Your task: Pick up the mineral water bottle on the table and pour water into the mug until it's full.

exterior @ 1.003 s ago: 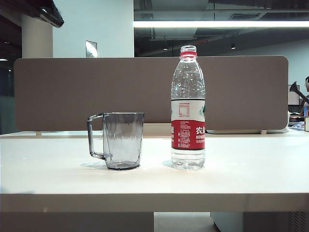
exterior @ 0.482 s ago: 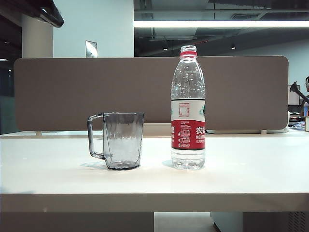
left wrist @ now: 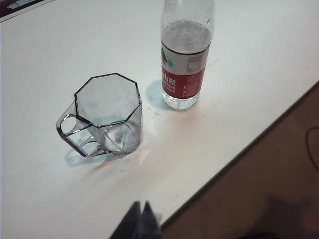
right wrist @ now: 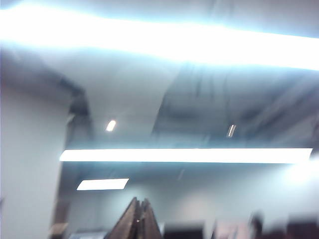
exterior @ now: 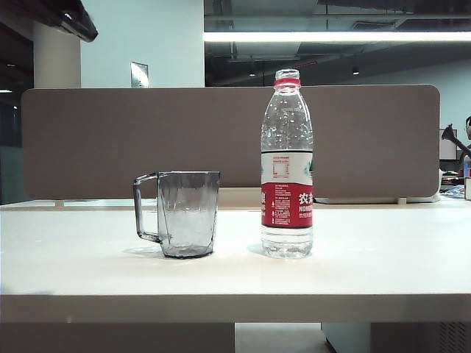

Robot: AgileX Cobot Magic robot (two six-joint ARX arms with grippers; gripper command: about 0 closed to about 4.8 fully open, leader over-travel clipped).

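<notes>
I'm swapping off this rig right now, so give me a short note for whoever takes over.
Left end effector: shut, empty, hanging above the table's front edge, short of the mug.
Right end effector: shut, empty, pointing up at the ceiling lights, away from the table.
Mineral water bottle: upright, uncapped, right of the mug in the exterior view, the two apart.
Mug: upright, looks empty, handle turned away from the bottle.
Done: nothing.
Left: grasp the bottle, lift it, pour until the mug is full.
</notes>
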